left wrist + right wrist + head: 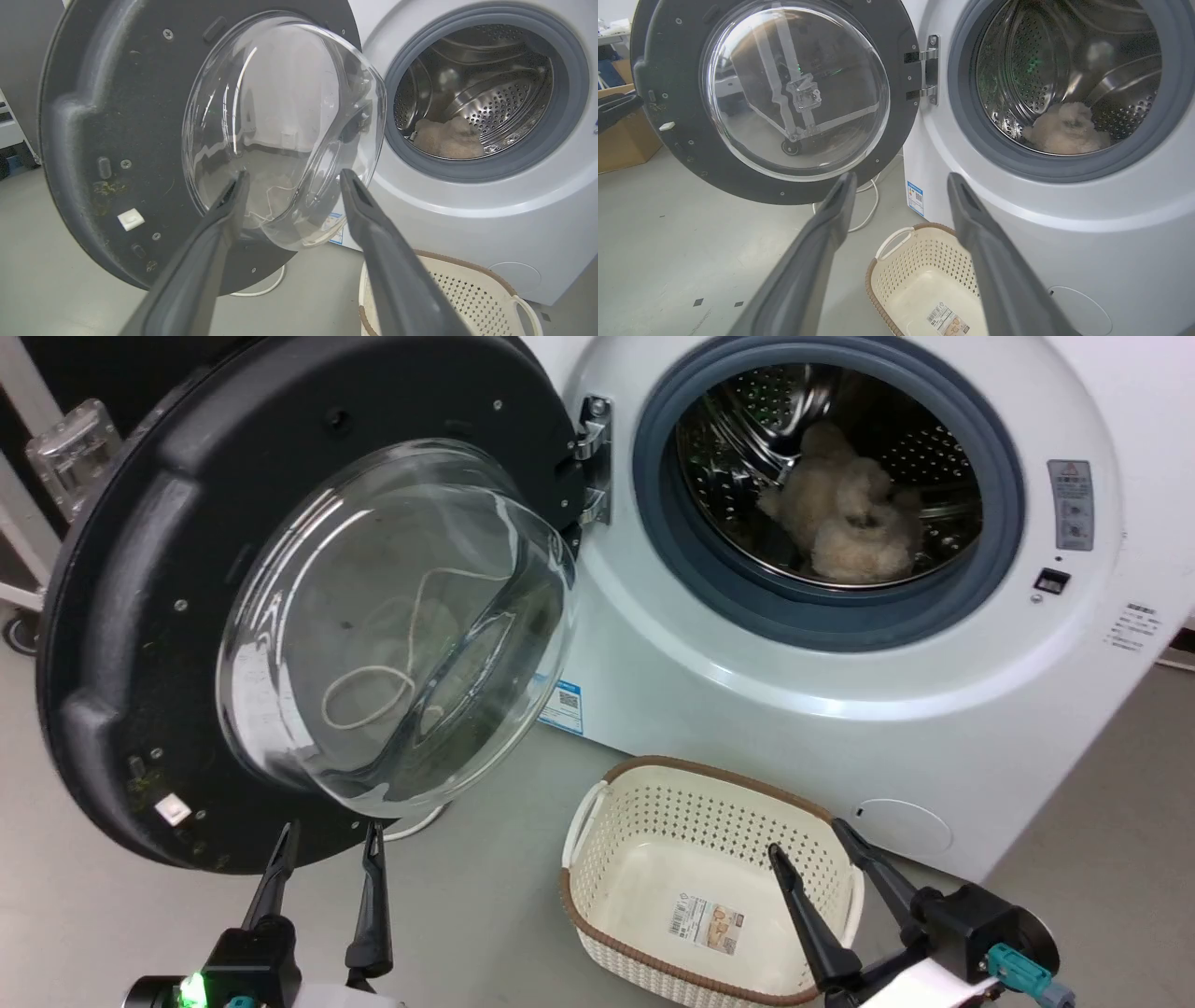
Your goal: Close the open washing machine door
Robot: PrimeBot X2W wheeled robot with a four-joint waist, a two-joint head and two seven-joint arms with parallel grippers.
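The washing machine door [121, 616] stands swung wide open to the left, its clear glass bowl [392, 625] bulging toward me and its metal hinge [594, 457] at the machine's front. The white washing machine [747, 691] shows its grey-rimmed steel drum [831, 476] with a beige fluffy item [845, 518] inside. My left gripper [329, 835] is open just below the door's lower rim, fingers pointing up at the glass [280, 130]. My right gripper [808, 835] is open above the basket, apart from the door [775, 98].
A cream perforated basket [597, 812] with a brown rim sits on the grey floor in front of the machine, below the drum. A white cable [871, 205] lies under the door. A cardboard box [621, 140] stands far left.
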